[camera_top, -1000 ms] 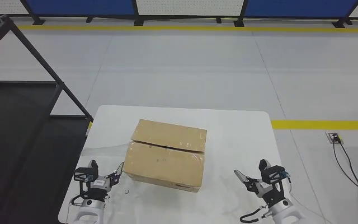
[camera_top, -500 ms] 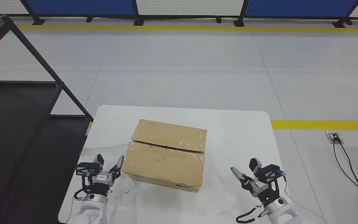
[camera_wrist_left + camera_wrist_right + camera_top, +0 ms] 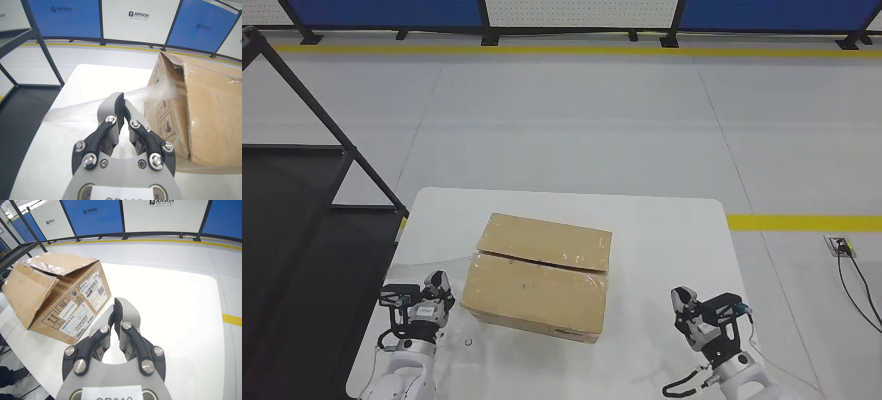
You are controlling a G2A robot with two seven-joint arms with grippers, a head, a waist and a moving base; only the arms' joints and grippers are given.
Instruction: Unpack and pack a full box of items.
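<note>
The white desk [image 3: 672,225] carries a brown cardboard box [image 3: 540,280] at its middle. The box's flaps are folded down but unsealed, a gap between them, with torn tape edges. Printed labels cover the end facing the right pincer [image 3: 116,303], which sits well apart from the box, pads closed on nothing. The left pincer [image 3: 123,103] is just beside the box's other end, pads pressed together. A clear film strip [image 3: 160,91] trails from that end past its tips; whether it is pinched, I cannot tell.
</note>
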